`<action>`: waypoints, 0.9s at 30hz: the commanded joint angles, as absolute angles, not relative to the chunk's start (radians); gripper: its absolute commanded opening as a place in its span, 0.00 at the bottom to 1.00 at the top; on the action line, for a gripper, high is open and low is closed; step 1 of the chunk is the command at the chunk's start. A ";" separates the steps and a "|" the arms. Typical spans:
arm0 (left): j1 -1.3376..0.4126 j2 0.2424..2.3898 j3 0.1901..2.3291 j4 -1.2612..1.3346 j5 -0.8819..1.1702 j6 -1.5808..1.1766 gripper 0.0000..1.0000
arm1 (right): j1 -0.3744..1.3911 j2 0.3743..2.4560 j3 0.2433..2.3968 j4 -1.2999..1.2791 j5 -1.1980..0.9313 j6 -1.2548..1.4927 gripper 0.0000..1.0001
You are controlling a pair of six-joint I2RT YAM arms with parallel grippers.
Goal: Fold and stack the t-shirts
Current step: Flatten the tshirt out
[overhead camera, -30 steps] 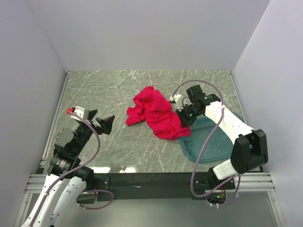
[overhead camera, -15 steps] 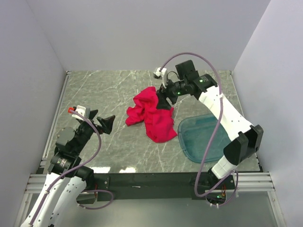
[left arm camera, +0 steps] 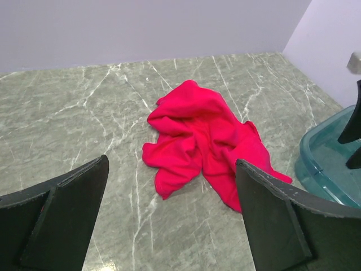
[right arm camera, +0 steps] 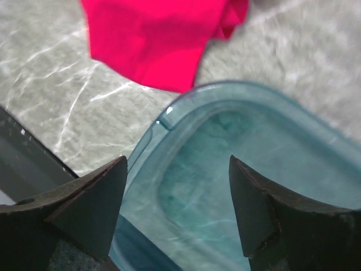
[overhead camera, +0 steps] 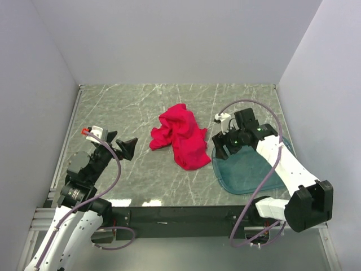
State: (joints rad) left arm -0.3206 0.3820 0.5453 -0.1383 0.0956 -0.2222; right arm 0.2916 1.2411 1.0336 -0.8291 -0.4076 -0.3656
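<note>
Now, t-shirt [overhead camera: 183,137]: crumpled red heap on the marble table [overhead camera: 130,104], just left of the tray [overhead camera: 265,176], lower hem close beside the tray's left rim.
right gripper [overhead camera: 221,147]: above the tray's far-left corner, fingers spread, nothing between them.
left gripper [overhead camera: 125,148]: well left of the tray, past the shirt, fingers spread wide, empty.
open room: bare marble from the tray's far edge back, and left of the shirt.

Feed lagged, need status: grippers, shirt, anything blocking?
Left gripper open, empty. Right gripper open, empty, over teal tray. Red t-shirt crumpled on table, unfolded. Nothing covering it.
</note>
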 commanded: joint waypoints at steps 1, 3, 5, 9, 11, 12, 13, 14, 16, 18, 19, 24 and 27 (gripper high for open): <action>-0.324 0.379 0.548 -0.097 0.123 -0.210 0.99 | 0.296 1.220 0.970 -0.698 -0.290 -0.146 0.81; -0.324 0.373 0.548 -0.100 0.118 -0.210 1.00 | 0.304 1.210 0.954 -0.677 -0.369 -0.075 0.85; -0.324 0.365 0.548 -0.101 0.114 -0.210 0.99 | 0.357 1.201 0.930 -0.664 -0.425 -0.052 0.91; -0.324 0.364 0.549 -0.106 0.109 -0.210 1.00 | 0.457 1.235 0.885 -0.644 -0.293 0.006 0.93; -0.324 0.362 0.549 -0.104 0.110 -0.209 0.99 | 0.468 1.267 0.908 -0.657 -0.218 0.035 0.94; -0.324 0.362 0.549 -0.106 0.107 -0.209 1.00 | 0.474 1.297 0.916 -0.661 -0.195 0.037 0.94; -0.324 0.364 0.549 -0.104 0.107 -0.209 0.99 | 0.480 1.316 0.926 -0.660 -0.157 0.043 0.94; -0.324 0.364 0.548 -0.104 0.109 -0.209 0.99 | 0.479 1.353 0.939 -0.675 -0.126 0.044 0.94; -0.324 0.364 0.549 -0.104 0.112 -0.210 0.99 | 0.480 1.387 0.959 -0.683 -0.080 0.048 0.93; -0.324 0.364 0.548 -0.104 0.110 -0.209 0.99 | 0.485 1.431 0.972 -0.693 -0.057 0.035 0.86; -0.324 0.365 0.548 -0.104 0.109 -0.209 0.99 | 0.488 1.445 0.985 -0.696 -0.066 0.026 0.82; -0.324 0.367 0.549 -0.104 0.112 -0.209 0.99 | 0.537 1.523 1.057 -0.744 -0.002 -0.064 0.52; -0.325 0.364 0.549 -0.106 0.106 -0.209 1.00 | 0.537 1.523 1.083 -0.794 -0.009 -0.158 0.28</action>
